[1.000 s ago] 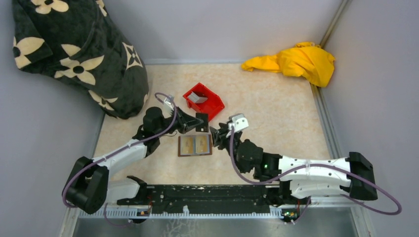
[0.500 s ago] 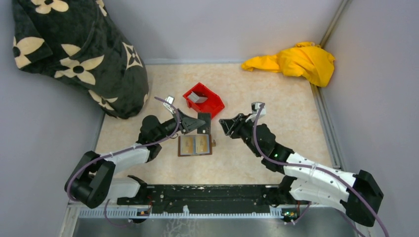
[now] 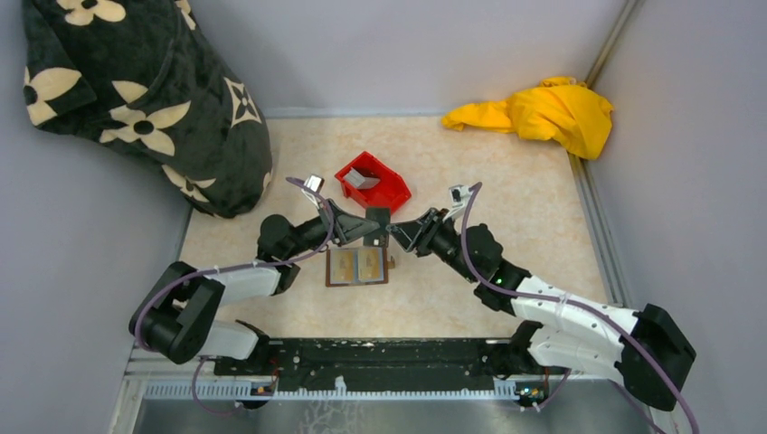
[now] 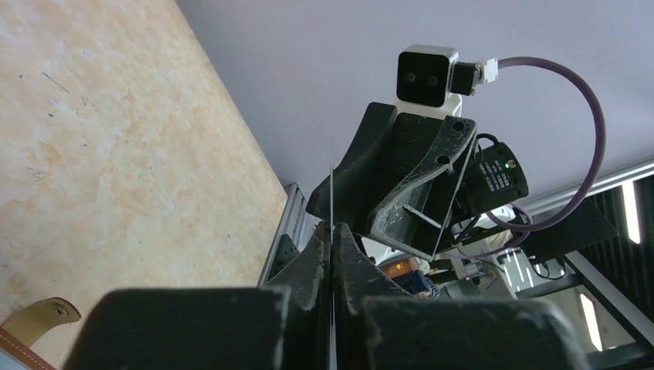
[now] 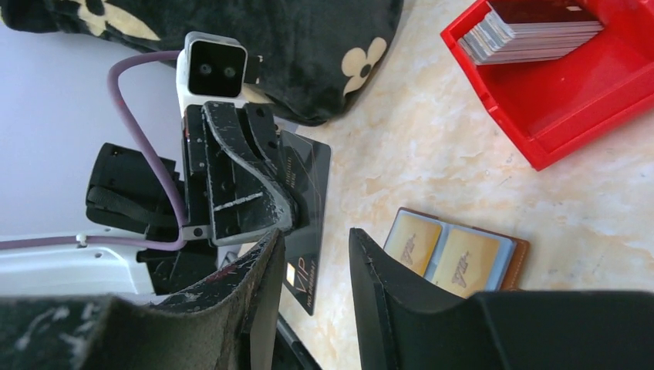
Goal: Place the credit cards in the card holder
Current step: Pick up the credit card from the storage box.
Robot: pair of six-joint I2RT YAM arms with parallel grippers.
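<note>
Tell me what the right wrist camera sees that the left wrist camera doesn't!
Only the right wrist view shows the red bin with its stack of cards, the open card holder and its pockets, the flowered blanket and the face of the dark card. Only the left wrist view shows that card edge-on, a thin line pinched in the left gripper, plus the open right gripper facing it. Both show the beige table and the held card.

Card holder [image 3: 357, 266] on table [image 3: 506, 208], bin [image 3: 391, 195] just behind it, cards [image 3: 360, 179] in bin.
</note>
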